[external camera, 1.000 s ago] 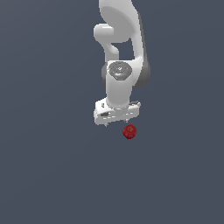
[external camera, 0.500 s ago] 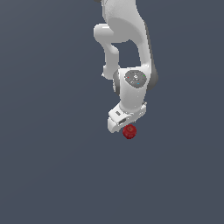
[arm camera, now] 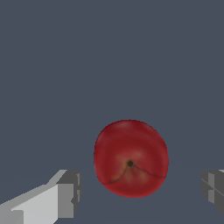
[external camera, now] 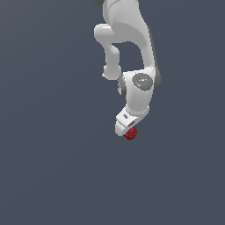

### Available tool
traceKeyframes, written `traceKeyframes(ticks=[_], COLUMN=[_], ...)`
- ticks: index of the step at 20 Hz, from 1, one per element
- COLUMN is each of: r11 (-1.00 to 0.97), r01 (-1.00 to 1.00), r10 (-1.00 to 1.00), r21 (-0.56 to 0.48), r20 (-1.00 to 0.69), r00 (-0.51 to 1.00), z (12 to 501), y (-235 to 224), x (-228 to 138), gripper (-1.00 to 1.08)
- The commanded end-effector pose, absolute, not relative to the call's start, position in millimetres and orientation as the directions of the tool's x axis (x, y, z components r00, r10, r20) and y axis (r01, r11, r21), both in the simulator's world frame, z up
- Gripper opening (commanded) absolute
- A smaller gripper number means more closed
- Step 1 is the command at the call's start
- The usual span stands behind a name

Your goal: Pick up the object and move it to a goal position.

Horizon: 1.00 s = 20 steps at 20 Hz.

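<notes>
Since half a second ago your arm has dropped lower and swung its wrist round, so the gripper (external camera: 127,130) now sits right over the object (external camera: 130,133); the object itself has not shifted on the counter (external camera: 52,167).

In the exterior view you see the white arm reaching down from the top of the picture, its round wrist joint above the hand. The object shows as a small dark-red lump peeking out from under the hand's lower edge, towards the exterior view's right of it. It is far smaller than the hand. From here you cannot see how the jaws stand.

In the wrist view the object (arm camera: 131,158) fills much of the picture: roundish, deep red, with a paler orange-red patch around a small dark dimple, and thin dark creases running out from that dimple. Its outline is slightly faceted. One grey fingertip (arm camera: 69,194) lies to one side of it and the other at the far edge, both well clear of its surface. The jaws are spread wide, released, with the object lying on the counter between them, nearer the middle.
</notes>
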<state>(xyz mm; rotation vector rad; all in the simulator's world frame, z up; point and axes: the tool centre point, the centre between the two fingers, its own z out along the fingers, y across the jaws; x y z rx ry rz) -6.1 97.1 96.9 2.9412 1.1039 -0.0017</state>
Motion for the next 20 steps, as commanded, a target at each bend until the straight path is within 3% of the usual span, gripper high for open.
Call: traceKeyframes(ticks=[1,19,20], r11=[-0.746,-0.746,-0.746], r01=[0.666,0.666,0.666], r10=[0.666,0.666,0.666], r21=[0.0,0.0,0.0], r20=[0.0,0.0,0.0], r00=[0.746,0.746,0.746], z=[96,46,46], y=[98,98,98], x=[-6,-6,-6], gripper=[1.0,1.0,-1.0])
